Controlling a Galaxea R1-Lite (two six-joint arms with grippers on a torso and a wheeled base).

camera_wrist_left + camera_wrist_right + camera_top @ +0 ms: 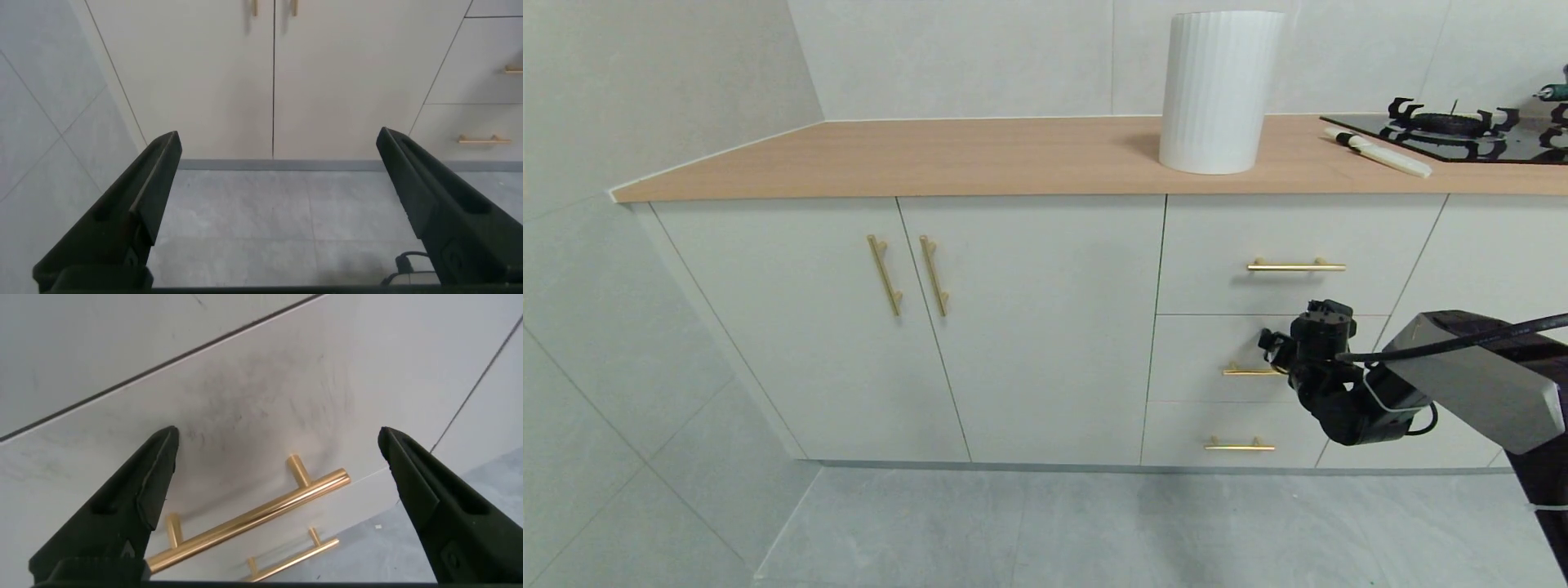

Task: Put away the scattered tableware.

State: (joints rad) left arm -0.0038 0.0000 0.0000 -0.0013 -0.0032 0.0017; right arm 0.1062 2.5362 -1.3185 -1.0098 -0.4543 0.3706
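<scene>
A white-handled utensil (1380,153) with a dark tip lies on the wooden counter (931,155), beside the black stove (1462,131). A tall white ribbed container (1218,90) stands on the counter to its left. My right gripper (1278,351) is low in front of the drawer stack, close to the middle drawer's brass handle (1245,371). In the right wrist view this gripper (278,449) is open, with the handle (261,514) just ahead and nothing between its fingers (151,486). My left gripper (278,151) is open and empty, facing the cabinet doors (274,73) near the floor.
Two cabinet doors with vertical brass handles (907,273) sit left of three stacked drawers. The top drawer handle (1295,265) and bottom drawer handle (1239,446) are free. All doors and drawers are closed. A tiled wall closes the left side and grey floor (1094,531) lies in front.
</scene>
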